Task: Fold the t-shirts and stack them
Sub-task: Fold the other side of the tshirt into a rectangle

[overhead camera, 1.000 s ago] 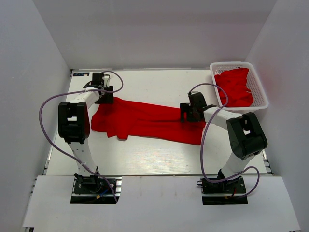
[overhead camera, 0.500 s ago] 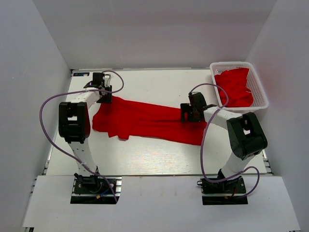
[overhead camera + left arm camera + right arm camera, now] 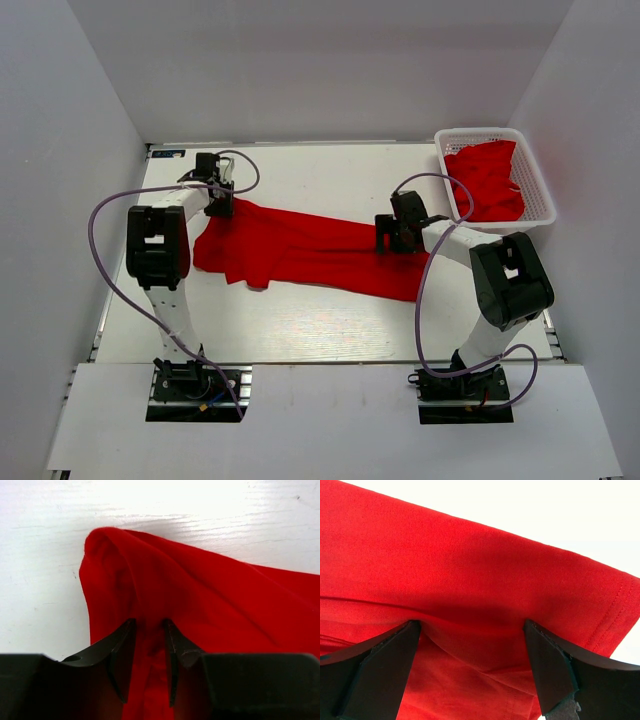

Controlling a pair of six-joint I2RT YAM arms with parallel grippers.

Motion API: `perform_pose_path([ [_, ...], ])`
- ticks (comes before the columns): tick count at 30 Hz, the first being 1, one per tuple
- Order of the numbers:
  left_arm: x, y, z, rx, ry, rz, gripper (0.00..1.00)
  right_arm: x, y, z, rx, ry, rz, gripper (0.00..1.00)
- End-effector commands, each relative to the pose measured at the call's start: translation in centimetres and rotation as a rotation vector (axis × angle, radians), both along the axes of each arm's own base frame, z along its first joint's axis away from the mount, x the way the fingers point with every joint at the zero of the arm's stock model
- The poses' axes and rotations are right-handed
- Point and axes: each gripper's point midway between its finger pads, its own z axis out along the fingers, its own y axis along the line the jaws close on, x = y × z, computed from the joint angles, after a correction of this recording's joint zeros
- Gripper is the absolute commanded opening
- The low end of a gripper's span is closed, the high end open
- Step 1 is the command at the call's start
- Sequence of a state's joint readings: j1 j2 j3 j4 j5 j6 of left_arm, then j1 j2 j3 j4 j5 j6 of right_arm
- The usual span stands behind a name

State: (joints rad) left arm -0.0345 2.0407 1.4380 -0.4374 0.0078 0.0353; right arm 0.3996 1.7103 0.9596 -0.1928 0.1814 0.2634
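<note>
Red t-shirt [image 3: 300, 250] lies sprawled across the surface [image 3: 330, 320] | left tool [image 3: 149, 625] narrow astride a corner ridge, whether clamped we cannot tell | right tool [image 3: 471, 625] spread wide over cloth | we should pinch both layers deep before lifting

A table [image 3: 320, 320] fills the middle of the overhead view. One t-shirt [image 3: 300, 250] lies across its centre, running from upper left down to lower right. The left gripper [image 3: 222, 207] is at the shirt's upper left corner. The right gripper [image 3: 393, 242] is over the shirt's upper edge, towards its right end. A basket [image 3: 540, 195] stands at the table's upper right corner, with more t-shirts [image 3: 487, 180] inside it.
</note>
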Motion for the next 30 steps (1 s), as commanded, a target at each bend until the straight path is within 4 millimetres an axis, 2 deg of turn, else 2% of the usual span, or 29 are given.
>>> perform_pose_path([
  [1, 1.0, 0.3, 1.5, 0.004, -0.048, 0.0, 0.4, -1.0, -1.0, -0.7, -0.033, 0.061, -0.038, 0.9],
  [3, 1.0, 0.1, 1.5, -0.006, -0.048, -0.007, 0.4, -1.0, -1.0, -0.8, -0.034, 0.066, -0.036, 0.9],
  [4, 1.0, -0.1, 1.5, -0.013, -0.047, -0.012, 0.35, -0.9, -1.0, -0.6, -0.033, 0.06, -0.036, 0.9],
  [5, 1.2, -0.3, 1.6, -0.021, -0.056, -0.017, 0.26, -0.9, -0.9, -0.6, -0.031, 0.058, -0.036, 0.9],
  [7, 1.2, -0.3, 1.6, -0.021, -0.056, -0.017, 0.13, -1.0, -1.0, -0.7, -0.034, 0.062, -0.038, 0.9],
  [8, 1.2, -0.4, 1.9, -0.029, -0.068, -0.023, 0.0, -0.9, -0.9, -0.6, -0.032, 0.058, -0.038, 0.9],
  [11, 1.5, -0.7, 3.1, -0.041, -0.099, -0.031, 0.0, -1.0, -1.1, -0.7, -0.038, 0.061, -0.044, 0.9],
  [12, 1.2, -0.7, 2.7, -0.041, -0.088, -0.031, 0.0, -0.9, -1.2, -0.7, -0.041, 0.06, -0.044, 0.9],
  [21, 1.9, -0.9, 6.7, -0.037, -0.157, -0.066, 0.0, -0.9, -1.4, -0.8, -0.053, 0.068, -0.068, 0.9],
  [26, 2.1, -0.7, 6.5, -0.024, -0.124, -0.068, 0.0, -0.8, -1.5, -0.9, -0.06, 0.07, -0.078, 0.9],
  [28, 2.7, -0.6, 6.6, -0.017, -0.125, -0.077, 0.0, -0.8, -1.5, -1.0, -0.06, 0.075, -0.076, 0.9],
  [29, 2.6, -0.6, 5.8, -0.011, -0.102, -0.085, 0.0, -0.8, -1.6, -1.0, -0.061, 0.074, -0.077, 0.9],
  [30, 3.2, -0.6, 6.1, -0.011, -0.114, -0.086, 0.0, -0.8, -1.5, -1.1, -0.061, 0.076, -0.077, 0.9],
])
